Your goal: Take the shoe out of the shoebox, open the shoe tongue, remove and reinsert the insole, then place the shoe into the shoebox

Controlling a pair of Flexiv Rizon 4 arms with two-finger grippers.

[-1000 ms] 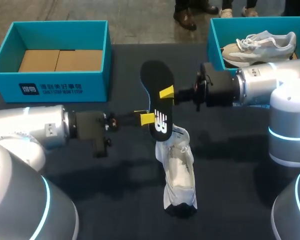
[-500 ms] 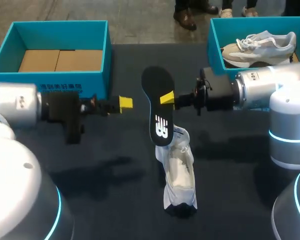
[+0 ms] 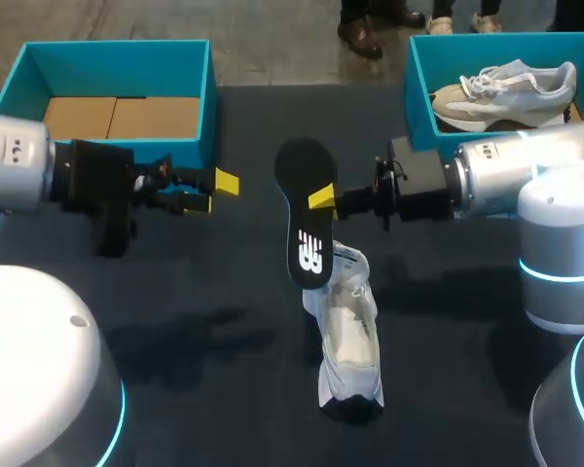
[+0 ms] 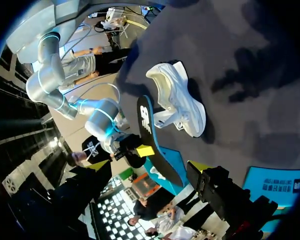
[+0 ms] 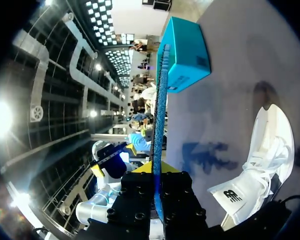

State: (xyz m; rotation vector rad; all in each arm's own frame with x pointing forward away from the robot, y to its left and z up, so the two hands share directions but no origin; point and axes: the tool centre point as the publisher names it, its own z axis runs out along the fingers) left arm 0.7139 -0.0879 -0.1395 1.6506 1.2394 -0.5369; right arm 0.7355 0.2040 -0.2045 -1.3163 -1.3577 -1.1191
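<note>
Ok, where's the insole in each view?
Head: insole mid-table, in the right gripper, lower end at the white shoe.
Left wrist: dark strip beside the white shoe.
Right wrist: edge-on in the right gripper.
Shared landmark: the white shoe, in all three.

Left arm [image 3: 19, 173] level, jaws apart and empty, right arm [image 3: 506, 170] level, jaws clamped on insole [image 3: 300, 170]

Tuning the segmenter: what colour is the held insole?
The insole is black with a white logo; head view shows it best.
</note>
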